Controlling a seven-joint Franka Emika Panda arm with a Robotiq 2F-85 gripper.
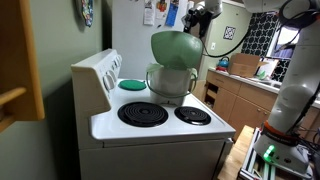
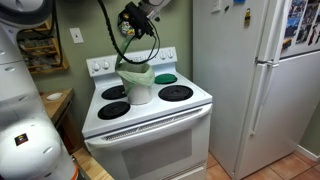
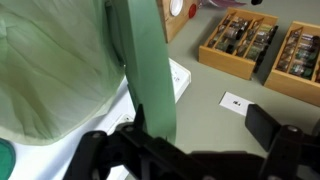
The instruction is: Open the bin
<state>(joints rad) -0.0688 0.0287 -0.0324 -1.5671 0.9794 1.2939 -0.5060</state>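
- In an exterior view, the small round grey-silver bin [image 1: 168,82] sits at the back of the white stove's counter [image 1: 105,125]. Its green domed lid [image 1: 175,47] stands upright, and a nudge could drop it shut.
- In an exterior view, the jaws hang above the bin [image 2: 138,88].
- Wrist view: the black gripper's [image 3: 185,150] jaws gape wide, holding nothing, with the lid's edge showing between them.

Green on grey, black on white.
The bin [image 1: 168,82] is pale grey-silver with a green rim and green lid [image 1: 176,47]; the stove [image 1: 108,125] is white, its coil burners [image 1: 143,114] black, a flat disc [image 1: 132,85] green.
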